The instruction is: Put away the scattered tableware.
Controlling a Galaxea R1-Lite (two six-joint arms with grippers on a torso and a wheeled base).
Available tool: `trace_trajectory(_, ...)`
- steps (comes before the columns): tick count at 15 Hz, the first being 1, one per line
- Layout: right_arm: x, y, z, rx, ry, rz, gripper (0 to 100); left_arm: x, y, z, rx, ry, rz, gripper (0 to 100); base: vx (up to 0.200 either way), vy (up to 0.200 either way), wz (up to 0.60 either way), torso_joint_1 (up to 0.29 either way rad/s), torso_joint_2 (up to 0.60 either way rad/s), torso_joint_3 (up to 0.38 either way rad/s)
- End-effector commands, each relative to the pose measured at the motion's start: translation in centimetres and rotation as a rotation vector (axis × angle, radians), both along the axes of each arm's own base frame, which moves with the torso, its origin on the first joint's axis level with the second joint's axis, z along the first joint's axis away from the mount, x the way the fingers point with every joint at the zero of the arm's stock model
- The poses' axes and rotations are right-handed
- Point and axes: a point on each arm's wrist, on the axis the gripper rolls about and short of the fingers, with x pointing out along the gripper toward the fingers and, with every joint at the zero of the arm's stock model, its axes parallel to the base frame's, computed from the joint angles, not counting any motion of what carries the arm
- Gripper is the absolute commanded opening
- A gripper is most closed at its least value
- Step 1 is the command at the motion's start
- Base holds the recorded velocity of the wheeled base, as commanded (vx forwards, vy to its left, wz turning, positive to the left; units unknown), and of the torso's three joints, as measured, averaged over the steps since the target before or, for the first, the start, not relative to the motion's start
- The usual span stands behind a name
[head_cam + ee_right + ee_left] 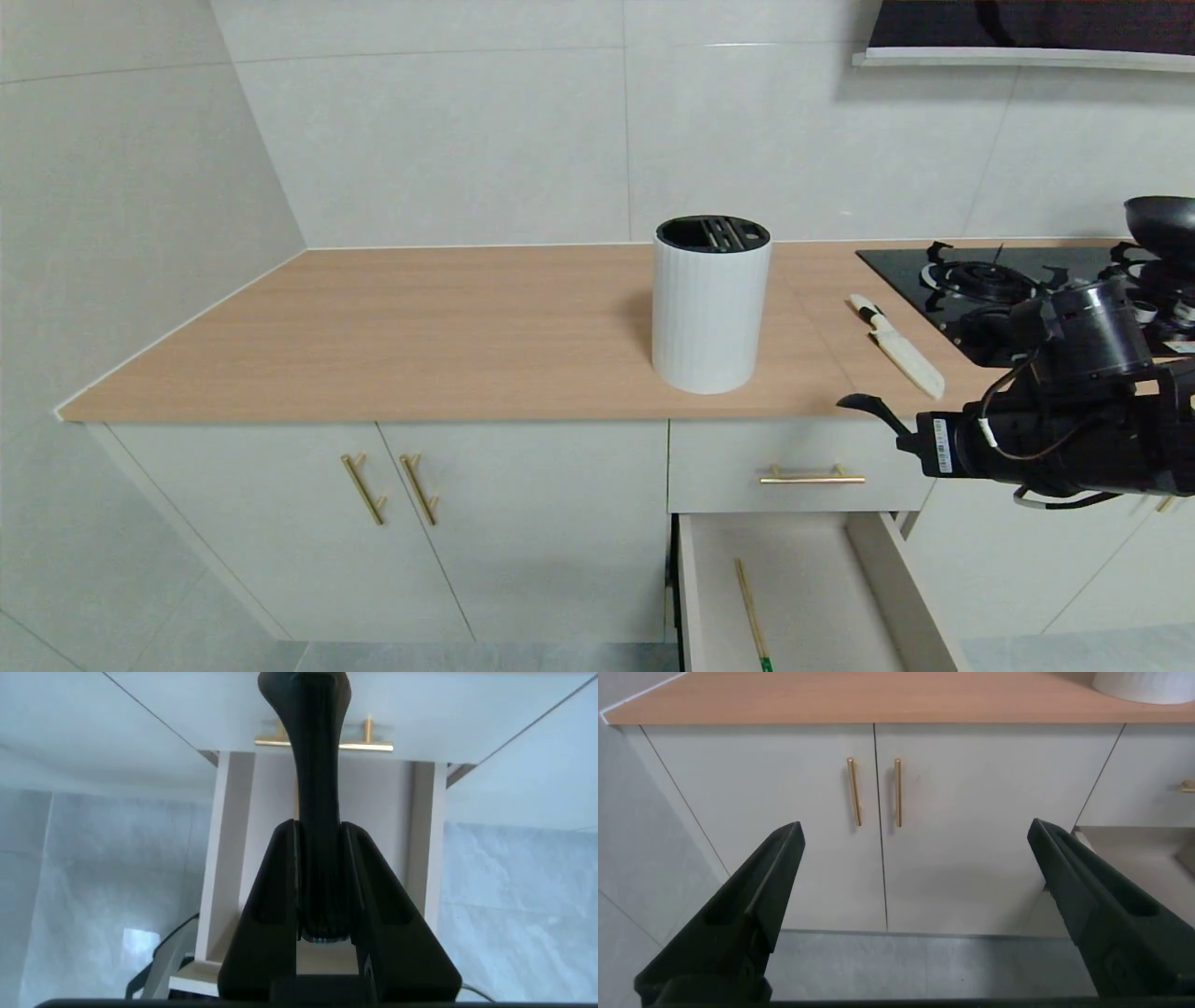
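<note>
- No word, number or sign came through readable anywhere.
- One white sticker (pixel 943 446) sat on the black arm, below and to the right of the white holder (pixel 711 315); its print was too small to read.

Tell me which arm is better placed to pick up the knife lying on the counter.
Right, probably. The right gripper hangs at the front edge of the counter, just before the knife that lies beside the stove. The left gripper, open, is low and faces the cabinet doors.
</note>
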Motion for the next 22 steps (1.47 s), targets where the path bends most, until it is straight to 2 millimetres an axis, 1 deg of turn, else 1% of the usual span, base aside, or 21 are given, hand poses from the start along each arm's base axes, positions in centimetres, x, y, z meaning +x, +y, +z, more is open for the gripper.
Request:
trace_trajectory(1, 0.2, 0.3, -0.7, -0.008, 0.025, 0.008, 0, 0.0, 0.0, 0.0, 0.000, 0.000, 0.000, 100, 0.000, 0.000, 0.00, -0.110, 0.27, 0.144)
trace_trajectory(5, 0.3, 0.3, -0.8, -0.010, 0.028, 0.008, 0, 0.0, 0.0, 0.0, 0.000, 0.000, 0.000, 100, 0.000, 0.000, 0.00, -0.190, 0.44, 0.254)
trace_trajectory(13, 0.5, 0.4, -1.6, -0.019, 0.054, 0.008, 0, 0.0, 0.0, 0.0, 0.000, 0.002, 0.000, 100, 0.000, 0.000, 0.00, -0.195, 0.49, 0.290)
trace_trajectory(22, 0.8, 0.5, -2.3, -0.028, 0.077, 0.007, 0, 0.0, 0.0, 0.0, 0.000, 0.002, 0.000, 100, 0.000, 0.000, 0.00, -0.140, 0.45, 0.317)
